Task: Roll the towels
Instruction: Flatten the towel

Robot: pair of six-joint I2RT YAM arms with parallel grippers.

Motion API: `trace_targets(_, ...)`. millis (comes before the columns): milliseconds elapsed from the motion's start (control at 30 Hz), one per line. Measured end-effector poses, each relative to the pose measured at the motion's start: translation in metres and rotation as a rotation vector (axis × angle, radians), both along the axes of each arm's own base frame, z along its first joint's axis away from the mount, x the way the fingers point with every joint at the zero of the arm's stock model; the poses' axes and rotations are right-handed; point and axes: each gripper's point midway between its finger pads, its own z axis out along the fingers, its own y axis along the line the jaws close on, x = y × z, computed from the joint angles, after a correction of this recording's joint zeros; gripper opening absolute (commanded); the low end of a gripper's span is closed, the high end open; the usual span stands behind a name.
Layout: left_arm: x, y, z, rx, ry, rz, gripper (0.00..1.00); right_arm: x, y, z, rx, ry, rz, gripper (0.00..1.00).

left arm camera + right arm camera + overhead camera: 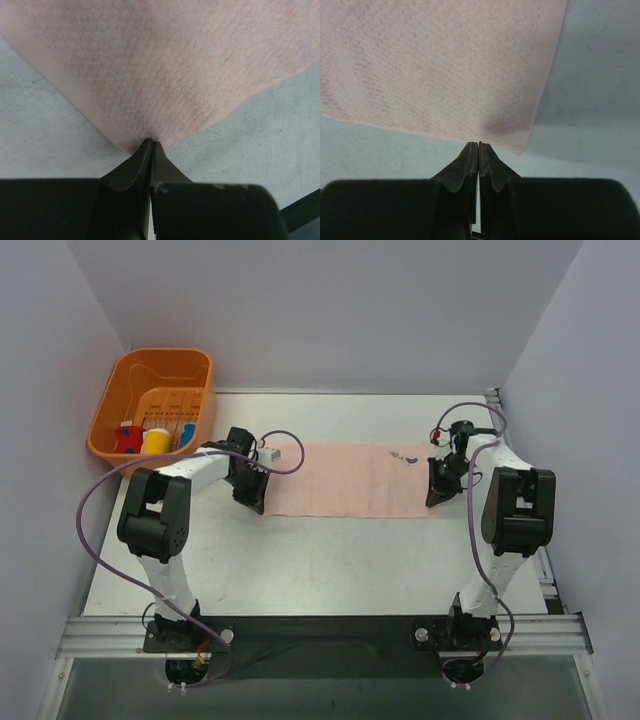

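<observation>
The pale pink towel (350, 480) lies spread flat across the middle of the table, with a small dark mark (405, 455) near its far right end. My left gripper (260, 505) is shut, its tips pinching the towel's near left corner (150, 131). My right gripper (433, 500) is shut on the towel's near edge, just left of the near right corner (520, 145). The towel's fabric fills the upper part of both wrist views. The left gripper (151, 141) and right gripper (479, 144) both have their jaws pressed together. The green and blue towel is out of view.
An orange basket (120, 380) stands at the back left with small red, yellow and blue items inside. Grey walls close in the table on the left, back and right. A metal rail (320, 632) runs along the near edge.
</observation>
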Motion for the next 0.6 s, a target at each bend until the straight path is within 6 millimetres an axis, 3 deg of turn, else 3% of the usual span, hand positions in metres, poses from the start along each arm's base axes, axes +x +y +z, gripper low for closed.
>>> trace_targets(233,0.001,0.001,-0.001,-0.01,0.007,0.011,0.08,-0.007,-0.01,-0.008,-0.056,0.024,-0.005,0.0)
trace_targets(367,0.001,0.001,-0.001,-0.013,0.008,0.013,0.07,-0.01,-0.016,-0.023,-0.093,0.065,-0.004,0.0)
trace_targets(600,0.001,0.008,-0.001,-0.006,0.009,0.012,0.07,-0.012,-0.024,-0.024,-0.141,0.081,0.011,0.0)
